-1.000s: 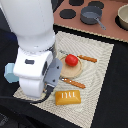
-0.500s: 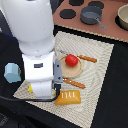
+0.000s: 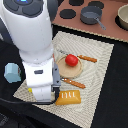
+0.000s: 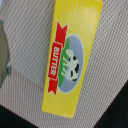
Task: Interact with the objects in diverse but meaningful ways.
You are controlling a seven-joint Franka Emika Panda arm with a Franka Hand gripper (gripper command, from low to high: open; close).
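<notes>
Worktop (image 3: pixel 112 90): dark surface carrying a woven, pale placemat (image 3: pixel 97 60).

Arm (image 3: pixel 32 35): white Panda, standing over the placemat's corner nearest the exterior view's left. Pincer: hidden beneath the wrist housing in the exterior view and outside the wrist view; whether open or closed could not be told.

Yellow rectangular packet (image 4: pixel 67 55): lay flat on the placemat directly under the wrist camera, label up, reading "BUTTER" on a red ribbon, with a cow pictured on a blue-green oval. In the exterior view it was mostly hidden under the arm.

Golden-brown bread loaf (image 3: pixel 68 97): on the placemat just beside the arm's lower end.

Red tomato (image 3: pixel 71 60): sat on the tan round plate (image 3: pixel 62 71), mid-placemat.

Orange-handled utensils: one (image 3: pixel 86 58) beyond the plate, one (image 3: pixel 73 83) between plate and loaf.

Light-blue cup (image 3: pixel 12 73): on the dark worktop off the placemat, at the exterior view's left.

Grey handled pot (image 3: pixel 91 16): on the brown toy stove top (image 3: pixel 107 30), well apart from the arm.
</notes>
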